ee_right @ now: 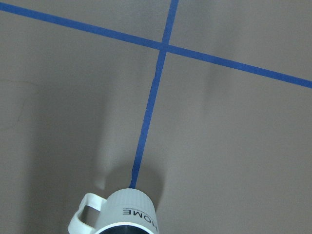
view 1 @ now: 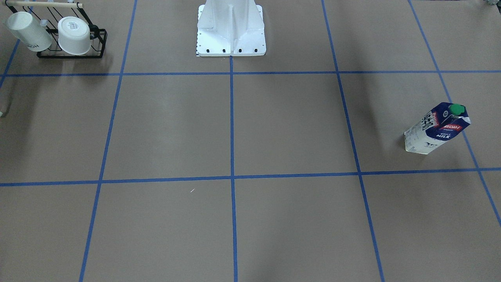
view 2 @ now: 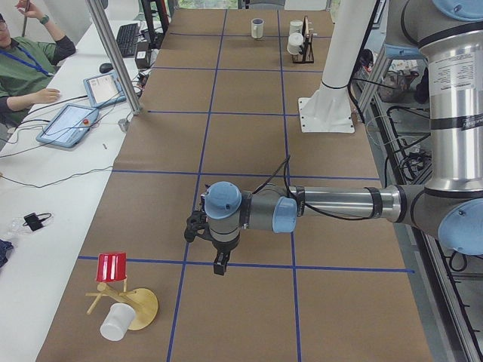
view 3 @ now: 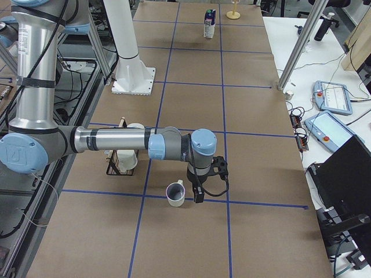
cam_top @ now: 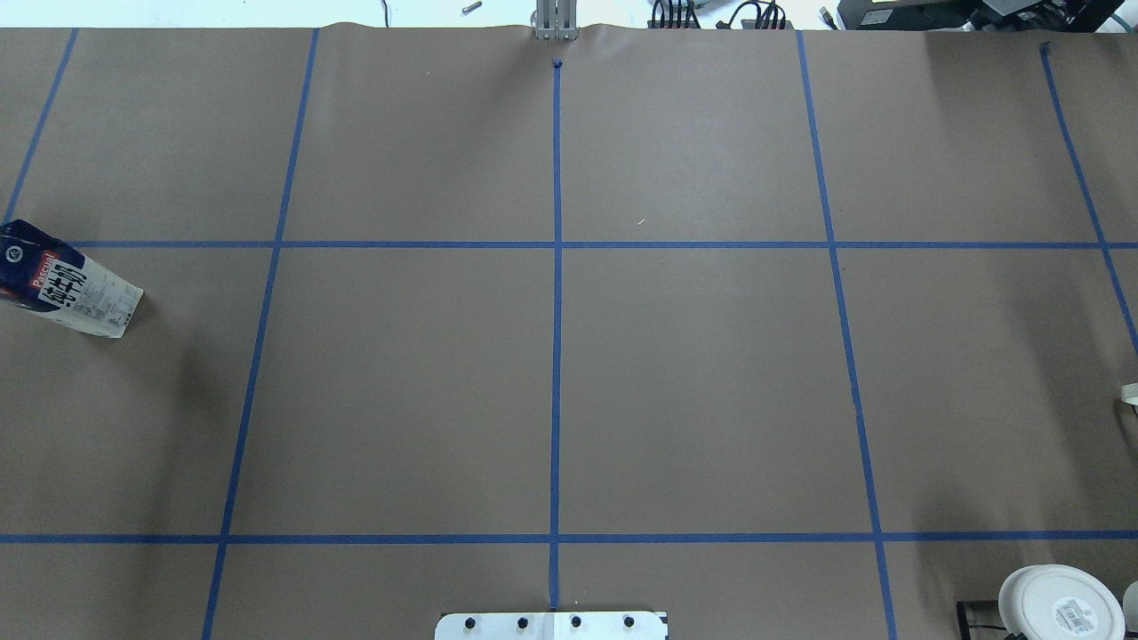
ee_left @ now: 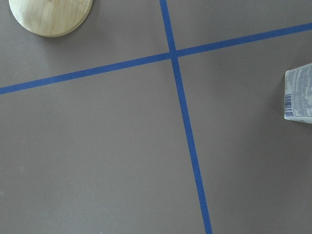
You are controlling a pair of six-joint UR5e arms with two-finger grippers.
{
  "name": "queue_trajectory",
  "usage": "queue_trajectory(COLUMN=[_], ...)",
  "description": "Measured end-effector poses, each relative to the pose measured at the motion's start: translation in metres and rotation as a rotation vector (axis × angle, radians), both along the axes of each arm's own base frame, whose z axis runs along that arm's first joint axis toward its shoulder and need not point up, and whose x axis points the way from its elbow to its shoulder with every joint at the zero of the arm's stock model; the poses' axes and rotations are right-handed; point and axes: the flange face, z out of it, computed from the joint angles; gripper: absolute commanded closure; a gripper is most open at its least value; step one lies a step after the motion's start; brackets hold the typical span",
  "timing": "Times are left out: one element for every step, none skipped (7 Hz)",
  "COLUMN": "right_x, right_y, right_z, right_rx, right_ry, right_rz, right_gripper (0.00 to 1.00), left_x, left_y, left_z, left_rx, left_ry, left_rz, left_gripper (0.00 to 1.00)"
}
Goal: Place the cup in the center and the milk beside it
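The cup (view 3: 175, 194) stands at the far right end of the table (view 3: 261, 243), just beside the low-hanging right gripper (view 3: 198, 196), seemingly lined up for a grasp. The milk (view 1: 436, 129) stands upright far to the left, near the left gripper (view 2: 219, 265). Neither is at the center (cam_top: 622, 382) yet, and I cannot tell whether either gripper is open or closed.

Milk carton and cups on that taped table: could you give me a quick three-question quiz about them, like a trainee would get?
1. True or false: the milk already stands in the center.
2. How many white cups lie in the black rack? A) one B) two C) four
3. Fill in: the carton's cap is ___.
Key: 1 false, it stands far out on the robot's left; 2 B; 3 green.
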Motion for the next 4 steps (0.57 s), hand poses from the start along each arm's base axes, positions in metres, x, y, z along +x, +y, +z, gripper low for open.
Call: queue_trajectory(right_x=[0.000, 0.000, 0.000, 0.000], right_y=[-0.001, -0.002, -0.003, -0.002], right_z=[-0.001, -0.002, -0.003, -0.006], right_rx=[0.002, 0.004, 0.007, 0.012], right_ry=[0.000, 0.000, -0.001, -0.003], right_rz=[0.000, 0.000, 0.000, 0.000], right_gripper=[0.00, 0.00, 0.00, 0.00], left_x=[0.000, 0.000, 0.000, 0.000], left_y=[-0.001, -0.004, -0.006, -0.007], left_z=[-0.002, -0.004, -0.006, -0.012], left_rx=[0.002, 0.006, 0.011, 0.025], left_ry=[0.000, 0.000, 0.000, -0.001], left_rz=[-0.001, -0.003, -0.003, -0.003], left_gripper=[0.02, 0.02, 0.02, 0.02])
